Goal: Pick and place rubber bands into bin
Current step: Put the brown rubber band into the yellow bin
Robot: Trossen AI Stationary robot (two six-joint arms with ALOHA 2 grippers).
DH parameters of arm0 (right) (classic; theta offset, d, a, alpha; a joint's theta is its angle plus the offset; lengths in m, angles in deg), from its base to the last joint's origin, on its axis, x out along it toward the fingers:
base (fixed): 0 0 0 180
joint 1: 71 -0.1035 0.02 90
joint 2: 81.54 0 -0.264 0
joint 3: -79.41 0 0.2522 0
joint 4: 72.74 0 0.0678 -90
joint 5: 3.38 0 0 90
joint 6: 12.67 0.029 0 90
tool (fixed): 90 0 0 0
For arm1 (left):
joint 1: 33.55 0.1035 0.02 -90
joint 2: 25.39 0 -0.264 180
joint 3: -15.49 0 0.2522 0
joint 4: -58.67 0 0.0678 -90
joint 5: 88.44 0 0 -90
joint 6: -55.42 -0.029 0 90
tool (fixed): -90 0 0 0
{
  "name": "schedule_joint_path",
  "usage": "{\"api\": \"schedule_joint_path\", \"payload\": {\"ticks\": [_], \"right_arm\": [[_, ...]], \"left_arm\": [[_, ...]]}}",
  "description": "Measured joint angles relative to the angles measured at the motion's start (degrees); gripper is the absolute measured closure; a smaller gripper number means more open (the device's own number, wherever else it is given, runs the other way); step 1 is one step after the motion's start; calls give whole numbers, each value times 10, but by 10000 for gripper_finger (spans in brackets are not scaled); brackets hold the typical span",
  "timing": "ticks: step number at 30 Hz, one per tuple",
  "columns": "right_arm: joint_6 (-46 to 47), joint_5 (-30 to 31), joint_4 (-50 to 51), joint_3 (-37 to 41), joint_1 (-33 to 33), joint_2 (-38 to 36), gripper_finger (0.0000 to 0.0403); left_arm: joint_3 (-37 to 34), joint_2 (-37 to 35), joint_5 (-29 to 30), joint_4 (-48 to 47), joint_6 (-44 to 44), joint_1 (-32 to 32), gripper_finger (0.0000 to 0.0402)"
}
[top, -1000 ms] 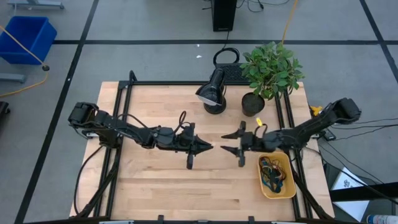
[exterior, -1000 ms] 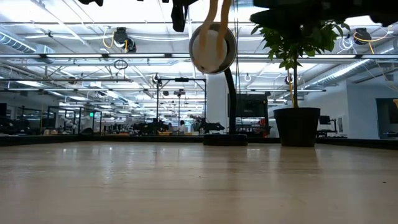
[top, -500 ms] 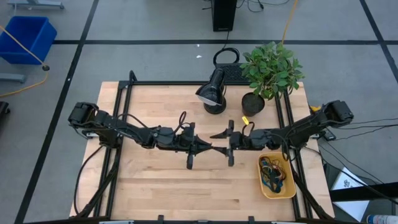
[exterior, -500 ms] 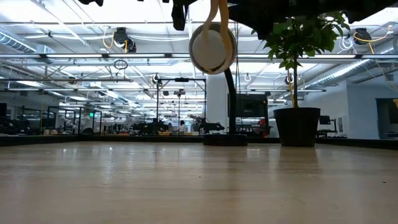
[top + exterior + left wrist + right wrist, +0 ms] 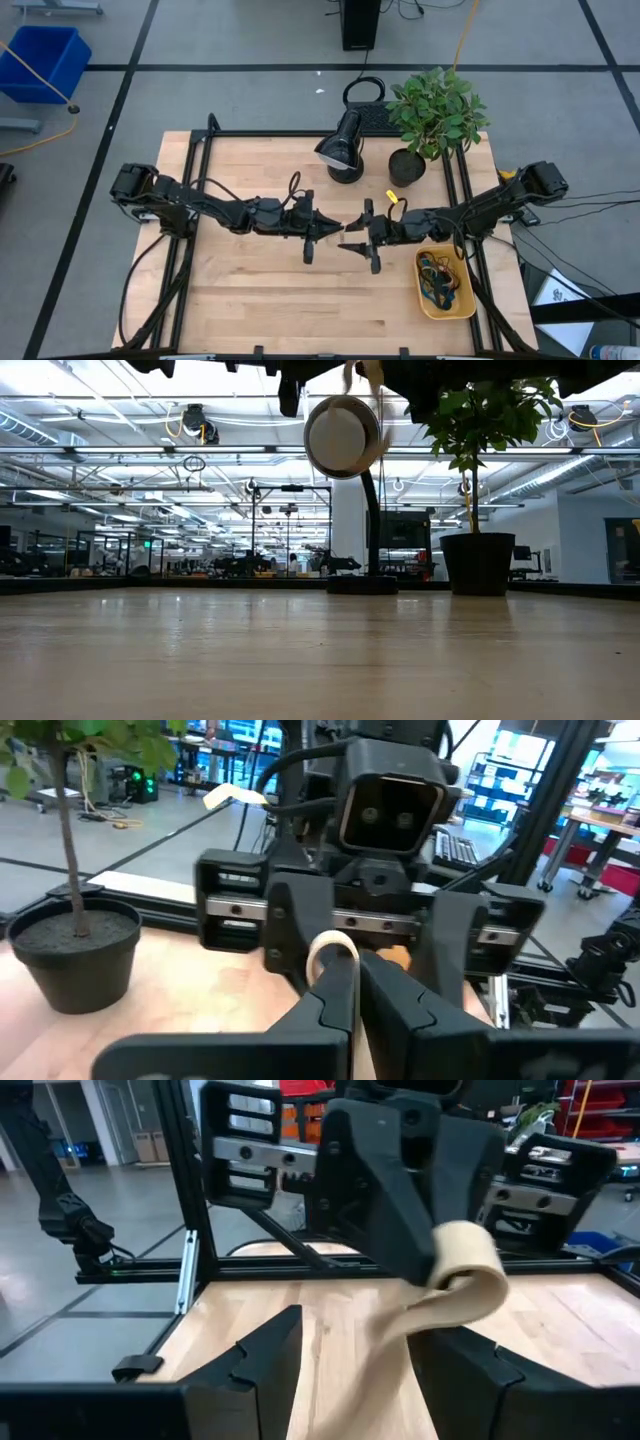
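My left gripper (image 5: 333,227) is over the middle of the table, shut on a tan rubber band (image 5: 332,948). My right gripper (image 5: 352,236) faces it fingertip to fingertip and is open. In the right wrist view its fingers (image 5: 268,1352) stand on either side of the band's hanging strip (image 5: 440,1305); I cannot tell whether they touch it. The yellow-orange bin (image 5: 462,303) sits at the table's near right with several coloured rubber bands (image 5: 438,277) in it. My left gripper pinches the tan rubber band between its two shut fingers, at their free ends. The band's loop (image 5: 330,942) sticks out past the fingertips. The fingers lie about level, pointing toward the table's right. The band is clear of the table, and its strip (image 5: 462,1270) hangs down.
A black lamp (image 5: 340,150) and a potted plant (image 5: 432,115) stand at the table's far edge. Black frame rails (image 5: 195,200) run along the table's left and right sides. A blue crate (image 5: 40,60) is on the floor at the far left.
My right gripper has moved toward the table's left, up to my left gripper's fingertips, and has turned about its wrist while staying open. My left gripper has shifted slightly toward the far edge, still shut on the tan band.
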Motion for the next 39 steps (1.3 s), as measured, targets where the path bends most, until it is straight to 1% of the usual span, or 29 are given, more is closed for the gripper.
{"api": "schedule_joint_path", "payload": {"ticks": [3, 8, 11, 13, 15, 19, 23, 25, 29, 33, 35, 37, 39], "right_arm": [[0, 0, -9, 0, 0, 0, 230], [0, 0, -17, 0, 0, 0, 234], [0, 0, -17, 0, 0, 0, 247], [0, 1, -17, 0, 0, 0, 261], [0, 1, -17, 0, 0, 0, 279], [-1, 3, -16, 0, 0, 0, 324], [-2, 3, -13, 0, 0, 0, 380], [-2, 3, -12, 0, 0, 0, 396], [0, 3, -10, 0, 0, 0, 395], [-6, 3, -8, 0, 0, 0, 399], [-6, 3, -8, 0, 0, 0, 400], [-6, 5, -7, 0, 0, 0, 401], [-6, 6, -4, 0, 0, -1, 401]], "left_arm": [[0, 0, 0, 0, 0, 7, 382], [0, 0, -10, 0, 0, 14, 396], [0, 0, -10, 0, -2, 14, 385], [0, 0, -10, 0, -2, 14, 382], [0, 0, -9, 0, -3, 14, 387], [0, 0, -9, 0, -7, 14, 395], [0, 0, -9, 0, -7, 14, 374], [0, 0, -9, 0, -5, 14, 364], [0, 0, -9, 0, -5, 14, 352], [0, 0, -8, 0, -9, 14, 349], [0, 0, 4, 0, -5, 14, 345], [0, 0, 16, 0, 3, 14, 331], [0, 0, 23, 0, 7, 14, 308]]}}
